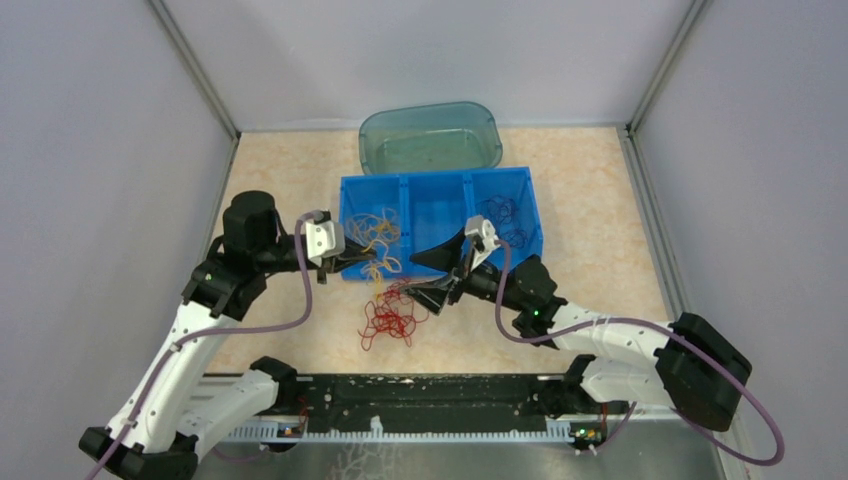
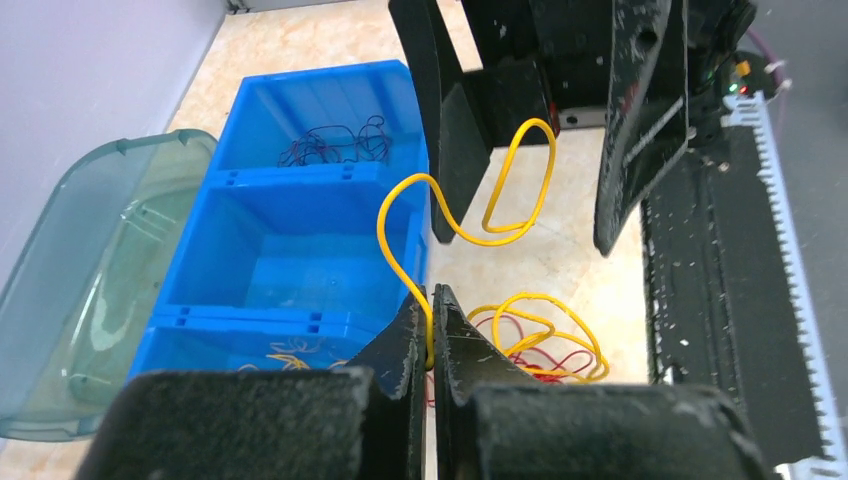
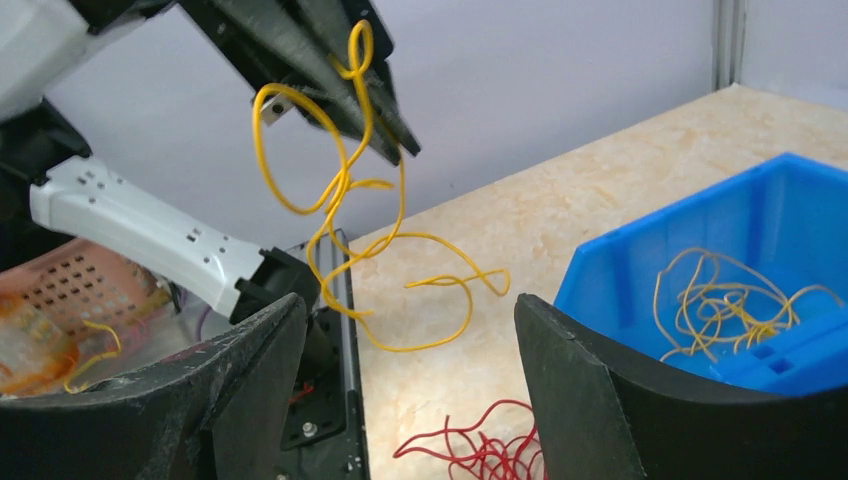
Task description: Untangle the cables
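We are working over a pale, stone-patterned table (image 1: 610, 200), reaching in from its near edge. Toward the far side a blue bin (image 1: 432, 222), split into three compartments, is sitting just in front of a see-through green tub (image 1: 430, 140). Our right gripper (image 3: 410, 390) is hovering just in front of the bin's near wall, its jaws standing wide apart and gripping nothing. Our left gripper (image 2: 431, 335) is hanging by the bin's near left corner, its jaws pressing tight on a single yellow cable (image 2: 400, 200).

The other strands are lying in three lots. A loose clump of red cables (image 1: 390, 315) is sprawling on the table in front of the bin, between the two grippers and a little nearer. A tangle of yellow cables (image 1: 375, 232) is resting in the bin's left compartment, and a few dark cables (image 1: 503, 213) are lying in its right one.

The pinched yellow cable is curling away from the left gripper and looping through the air in front of the right gripper's open jaws. Whether it is brushing either of them, we cannot tell. Below the left gripper more yellow loops are showing over the red clump, and we cannot tell whether they are touching it.
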Available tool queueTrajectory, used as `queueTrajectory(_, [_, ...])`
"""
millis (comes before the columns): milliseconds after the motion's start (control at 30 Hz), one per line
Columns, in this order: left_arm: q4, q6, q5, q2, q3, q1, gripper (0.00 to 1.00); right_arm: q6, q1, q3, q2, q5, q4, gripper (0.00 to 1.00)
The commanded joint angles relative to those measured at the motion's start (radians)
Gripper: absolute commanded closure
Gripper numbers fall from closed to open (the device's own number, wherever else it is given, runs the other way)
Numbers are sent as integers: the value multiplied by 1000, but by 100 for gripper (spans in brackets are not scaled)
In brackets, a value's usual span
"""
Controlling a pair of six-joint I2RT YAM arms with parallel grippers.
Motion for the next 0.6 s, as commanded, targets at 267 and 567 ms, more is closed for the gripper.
queueTrajectory(267, [102, -234, 53, 20, 97, -5, 99, -138, 80, 217, 282, 22, 97, 25])
queueTrajectory(567, [142, -160, -411, 191, 142, -5, 99, -133, 107, 31, 307, 261, 78, 24])
